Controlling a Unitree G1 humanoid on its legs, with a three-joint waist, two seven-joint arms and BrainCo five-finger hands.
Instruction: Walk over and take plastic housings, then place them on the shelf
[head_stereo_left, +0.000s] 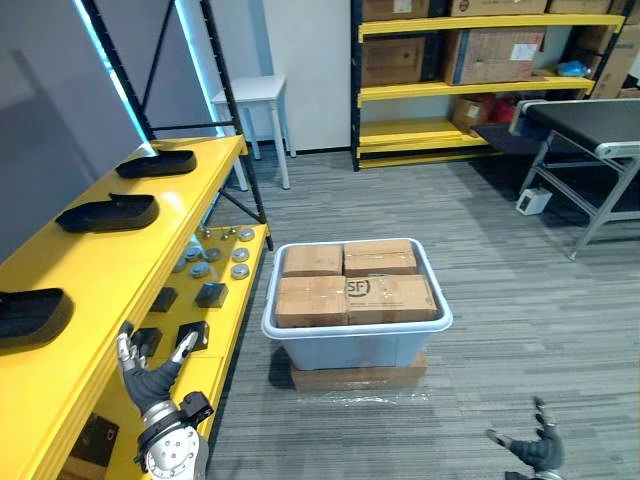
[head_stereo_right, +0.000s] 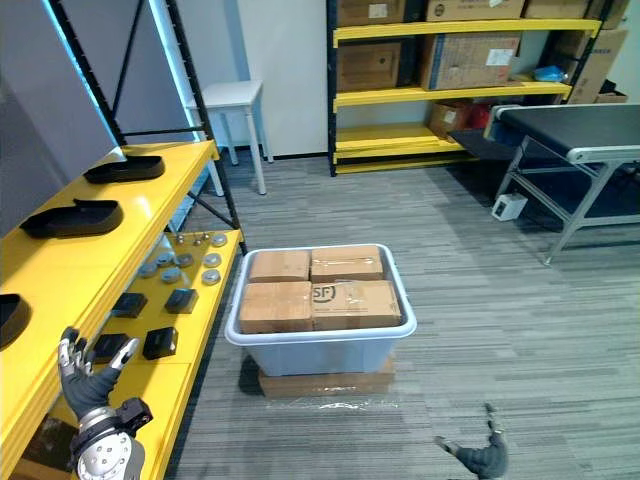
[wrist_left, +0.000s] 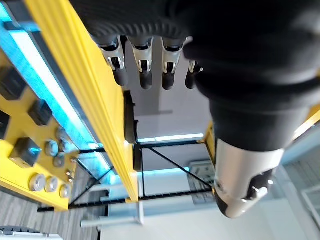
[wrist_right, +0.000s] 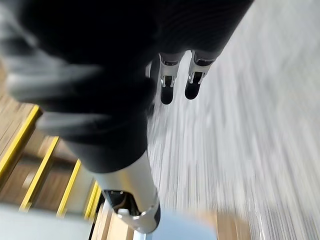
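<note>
**Desk:** What's on your left?

**Operator:** I see a long yellow metal shelf (head_stereo_left: 140, 262) along that side. Three black moulded plastic housings lie in a row on its top level, well apart. There is a nearest housing (head_stereo_left: 30, 315), a middle housing (head_stereo_left: 108, 212) and a far housing (head_stereo_left: 157, 163). The lower level carries small black blocks (head_stereo_left: 210, 294) and round silver discs (head_stereo_left: 212, 255).

**Desk:** And your left robot hand?

**Operator:** My left robot hand (head_stereo_left: 150, 384) is near the edge of the top level. Its fingers are straight and spread wide, and it holds nothing.

**Desk:** What's in the middle?

**Operator:** A pale grey plastic tub (head_stereo_left: 355, 328) sits on a flat brown board (head_stereo_left: 357, 378) on the grey striped carpet floor (head_stereo_left: 480, 260). The tub is packed with brown cardboard boxes (head_stereo_left: 355, 298).

**Desk:** And the right side?

**Operator:** My right robot hand (head_stereo_left: 537, 452) is low over the carpet, to the right of the tub and apart from it. Its fingers are splayed and it is empty. Farther back on the right I see a dark-topped metal-legged table (head_stereo_left: 590, 120).
</note>
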